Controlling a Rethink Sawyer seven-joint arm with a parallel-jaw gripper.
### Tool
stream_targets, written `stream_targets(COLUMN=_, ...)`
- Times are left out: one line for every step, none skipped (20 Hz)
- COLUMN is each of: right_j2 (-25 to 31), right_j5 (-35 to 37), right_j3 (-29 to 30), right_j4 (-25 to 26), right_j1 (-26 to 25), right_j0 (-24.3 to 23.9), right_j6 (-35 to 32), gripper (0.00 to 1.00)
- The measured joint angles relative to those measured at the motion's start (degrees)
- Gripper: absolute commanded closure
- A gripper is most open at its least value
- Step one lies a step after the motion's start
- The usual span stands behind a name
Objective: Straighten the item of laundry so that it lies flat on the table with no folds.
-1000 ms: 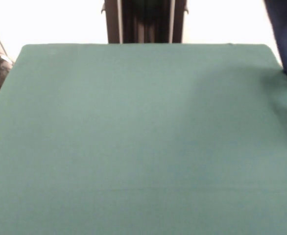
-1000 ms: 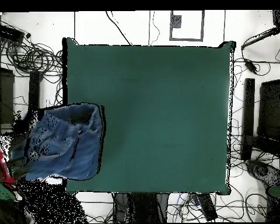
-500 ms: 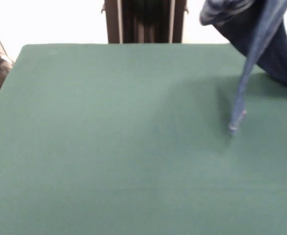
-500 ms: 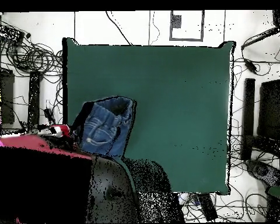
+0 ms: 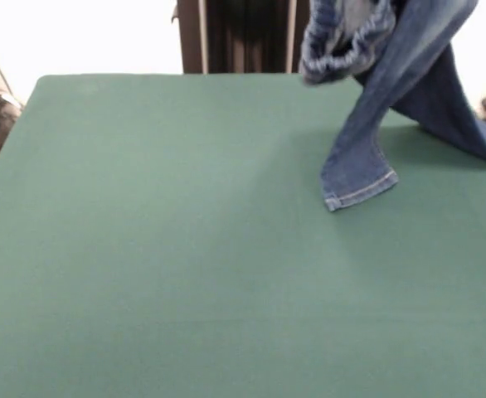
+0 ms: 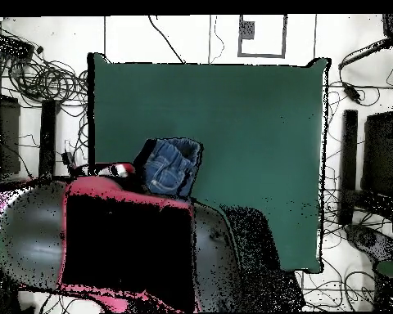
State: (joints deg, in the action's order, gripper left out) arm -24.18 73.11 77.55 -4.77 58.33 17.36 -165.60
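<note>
The item of laundry, a small pair of blue jeans (image 5: pixel 366 153), hangs in the air over the far right part of the table (image 5: pixel 185 249). Its elastic waistband is bunched at the top edge, and one leg trails down so its hem rests on the green cloth. The other leg drapes off to the right. From above, the jeans (image 6: pixel 171 166) appear as a small bunched heap near the left middle of the table (image 6: pixel 249 114). The robot's red arm touches their left side. What holds the jeans is out of the front view. The robot's gripper shows only in the overhead view, as the dark shape at the jeans' left edge.
The robot arm's large red and black shape (image 6: pixel 126 245) covers the table's lower left corner in the overhead view. Cables and black boxes (image 6: pixel 20 74) lie on the floor around the table. The dark pedestal (image 5: pixel 245 37) stands behind the far edge.
The jeans have come in from the table's side, come down, and moved further over the table. One leg hem now rests on the cloth. The red shape has pushed in with them.
</note>
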Motion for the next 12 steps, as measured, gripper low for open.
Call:
stream_targets(right_j2=0.8, right_j5=-1.7, right_j3=1.0, right_j4=0.1, right_j1=0.2, right_j0=-0.9, right_j6=0.5, gripper=1.00)
stream_targets(right_j2=1.7, right_j5=-3.7, right_j3=2.1, right_j4=0.2, right_j1=0.5, right_j0=-2.0, right_j6=1.6, gripper=1.00)
stream_targets(right_j2=2.7, right_j5=-5.7, right_j3=3.3, right_j4=0.4, right_j1=0.7, right_j0=-3.1, right_j6=2.9, gripper=1.00)
stream_targets(right_j2=3.2, right_j5=-6.7, right_j3=3.9, right_j4=0.5, right_j1=0.8, right_j0=-3.7, right_j6=3.7, gripper=1.00)
stream_targets(right_j2=4.0, right_j5=-8.3, right_j3=4.8, right_j4=0.7, right_j1=0.9, right_j0=-4.7, right_j6=5.0, gripper=1.00)
stream_targets(right_j2=5.1, right_j5=-10.1, right_j3=6.0, right_j4=1.0, right_j1=1.0, right_j0=-5.9, right_j6=6.9, gripper=1.00)
stream_targets(right_j2=6.4, right_j5=-12.1, right_j3=7.4, right_j4=1.3, right_j1=1.3, right_j0=-7.5, right_j6=9.2, gripper=1.00)
stream_targets(right_j2=6.9, right_j5=-12.8, right_j3=7.9, right_j4=1.5, right_j1=1.4, right_j0=-8.1, right_j6=10.2, gripper=1.00)
stream_targets(right_j2=7.7, right_j5=-13.9, right_j3=8.8, right_j4=1.8, right_j1=1.6, right_j0=-9.1, right_j6=12.0, gripper=1.00)
stream_targets(right_j2=8.4, right_j5=-14.7, right_j3=9.6, right_j4=2.2, right_j1=1.7, right_j0=-10.1, right_j6=13.7, gripper=1.00)
stream_targets(right_j2=9.0, right_j5=-15.3, right_j3=10.1, right_j4=2.5, right_j1=1.8, right_j0=-10.8, right_j6=14.9, gripper=1.00)
stream_targets(right_j2=9.9, right_j5=-16.0, right_j3=10.9, right_j4=3.0, right_j1=1.9, right_j0=-12.0, right_j6=17.1, gripper=1.00)
